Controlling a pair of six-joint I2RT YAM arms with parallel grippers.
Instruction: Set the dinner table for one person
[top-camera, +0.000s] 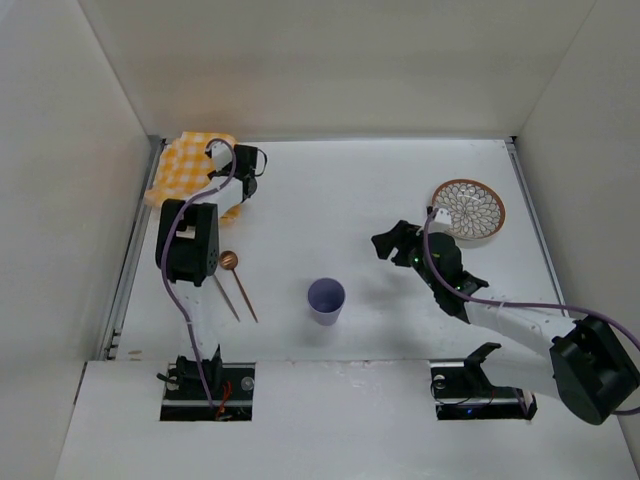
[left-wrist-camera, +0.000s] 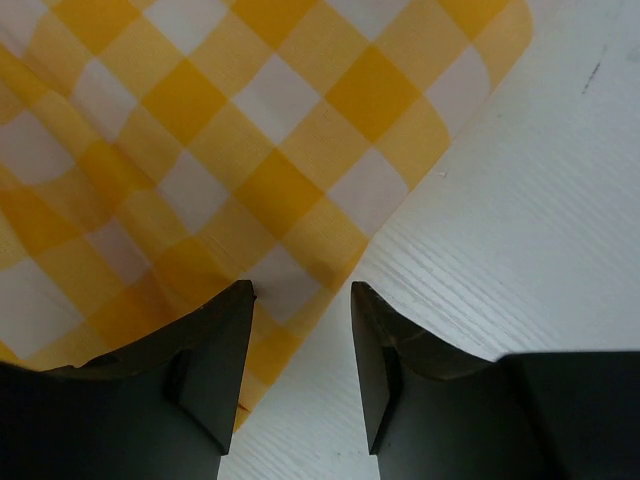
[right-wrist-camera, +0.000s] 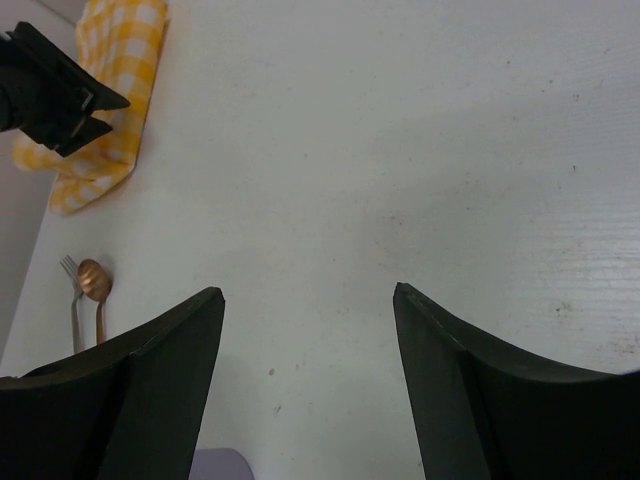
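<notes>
**Cloth step in hand: left arm (top-camera: 188, 245) poised over the checked cloth (left-wrist-camera: 200, 150), upper left of the white worktop (top-camera: 350, 200) that fills the overhead view.**

Its jaws are spread, straddling the cloth's edge and pinching nothing. The next move likely calls for closing on that edge and drawing it toward the cup (top-camera: 326, 299). The right arm (top-camera: 445, 270) reaches in from the lower right near the plate (top-camera: 468, 208), its jaws wide and empty.

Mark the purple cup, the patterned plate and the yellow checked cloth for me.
purple cup (top-camera: 326, 297), top external view, inside its open mouth.
patterned plate (top-camera: 470, 208), top external view, middle of its patterned face.
yellow checked cloth (top-camera: 180, 165), top external view, middle of the fabric.
</notes>
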